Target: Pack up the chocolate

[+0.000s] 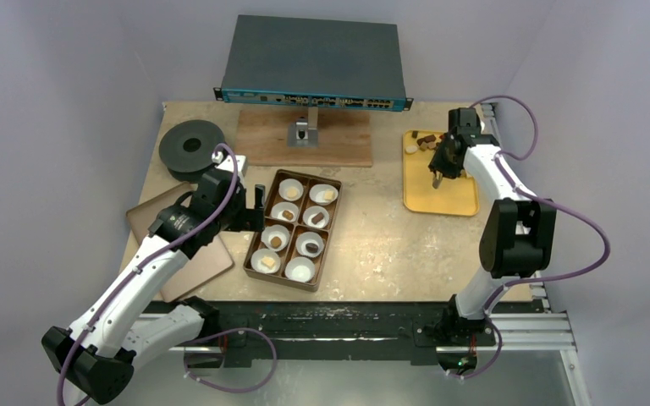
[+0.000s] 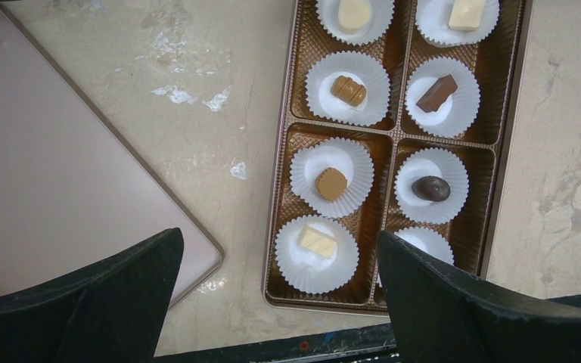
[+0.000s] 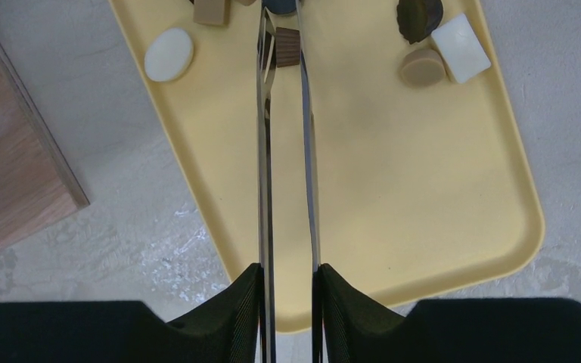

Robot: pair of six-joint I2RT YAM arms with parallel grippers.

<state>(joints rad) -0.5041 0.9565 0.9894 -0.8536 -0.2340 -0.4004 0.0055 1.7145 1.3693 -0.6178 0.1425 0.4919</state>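
Note:
The brown box (image 1: 258, 234) (image 2: 281, 174) holds white paper cups, most with one chocolate (image 2: 332, 183) each; the near right cup (image 2: 424, 240) is half hidden by a finger. My left gripper (image 1: 252, 205) (image 2: 278, 238) hangs open at the box's left side, empty. My right gripper (image 1: 445, 157) (image 3: 289, 271) is shut on metal tweezers (image 3: 263, 151) (image 1: 435, 176) above the yellow tray (image 1: 453, 199) (image 3: 408, 174). A dark brown chocolate (image 3: 288, 47) sits between the tweezer tips; whether it is lifted I cannot tell. Several loose chocolates (image 3: 169, 54) (image 1: 421, 141) lie at the tray's far end.
A flat tan lid (image 1: 148, 222) (image 2: 53, 174) lies left of the box. A black roll (image 1: 192, 146) stands at the back left. A wooden board (image 1: 338, 139) (image 3: 7, 159) with a metal stand and a dark device (image 1: 313, 63) sit behind.

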